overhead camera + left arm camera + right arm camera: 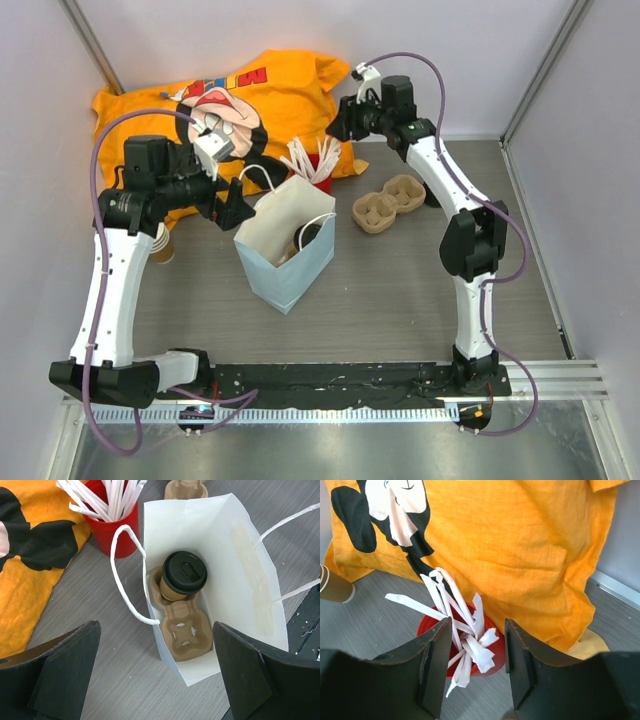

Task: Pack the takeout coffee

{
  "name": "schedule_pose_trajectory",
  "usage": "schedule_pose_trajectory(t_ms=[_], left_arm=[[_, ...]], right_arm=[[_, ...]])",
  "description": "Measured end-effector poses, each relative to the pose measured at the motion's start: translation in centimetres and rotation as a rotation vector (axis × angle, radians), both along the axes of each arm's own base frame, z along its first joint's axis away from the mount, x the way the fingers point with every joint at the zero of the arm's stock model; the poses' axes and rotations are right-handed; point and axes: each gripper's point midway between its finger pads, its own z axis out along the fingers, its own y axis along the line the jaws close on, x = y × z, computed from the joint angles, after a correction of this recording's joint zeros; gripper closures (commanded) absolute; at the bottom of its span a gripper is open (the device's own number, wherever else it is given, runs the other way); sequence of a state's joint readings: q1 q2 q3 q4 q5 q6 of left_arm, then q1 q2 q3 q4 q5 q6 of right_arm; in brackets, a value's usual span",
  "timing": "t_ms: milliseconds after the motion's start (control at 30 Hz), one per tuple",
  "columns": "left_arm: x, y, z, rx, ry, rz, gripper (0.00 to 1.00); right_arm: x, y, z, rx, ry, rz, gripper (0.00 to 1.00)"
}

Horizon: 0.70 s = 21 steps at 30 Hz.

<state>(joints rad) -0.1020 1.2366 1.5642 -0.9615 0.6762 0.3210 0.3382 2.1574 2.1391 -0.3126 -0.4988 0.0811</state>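
Nearest me on the table point(420, 290) stands the white bag point(262, 262), upright with its mouth open. The coffee point(184, 572) is inside it, upright with its black lid on. It is seated in a pocket of a carrier point(182, 632) that lies on the bag's floor, the pocket towards the red cup point(112, 530). From the top camera I can just pick out the dark lid through the bag's mouth.

My left gripper point(156, 650) hangs over the bag's left edge, looking down into it. Its jaws are spread wide and they have hold of nothing. The coffee is well apart from both fingers point(65, 675).

Left of the bag, under the left arm, a cup stack point(162, 243) rests at the edge of the orange cloth point(280, 90). Just behind the bag is the red cup, full of white sticks point(455, 610). To its right a spare carrier point(388, 203) lies on the bare table.

Farther back, my right gripper point(476, 630) hovers above the red cup. Its jaws are partly open and grip nothing. The sticks show in the gap, though I cannot tell whether the fingers touch them.

The cloth is crumpled against the back wall, behind everything else.
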Motion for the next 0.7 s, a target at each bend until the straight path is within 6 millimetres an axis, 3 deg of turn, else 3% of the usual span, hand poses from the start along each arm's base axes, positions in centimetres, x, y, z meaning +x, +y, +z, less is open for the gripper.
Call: schedule_pose_trajectory(t_ms=[233,400,700], left_arm=[[-0.1,0.0,-0.4,-0.014,0.017,-0.004,0.00],[0.0,0.2,-0.5,-0.023,0.020,-0.002,0.01],[0.0,0.1,-0.4,-0.036,0.024,-0.008,0.00]], right_arm=[[-0.8,2.6,0.3,-0.015,-0.026,0.044,0.48],[-0.3,3.9,0.2,-0.027,-0.051,0.036,0.48],[0.8,3.4,-1.9,-0.076,-0.033,-0.009,0.48]])
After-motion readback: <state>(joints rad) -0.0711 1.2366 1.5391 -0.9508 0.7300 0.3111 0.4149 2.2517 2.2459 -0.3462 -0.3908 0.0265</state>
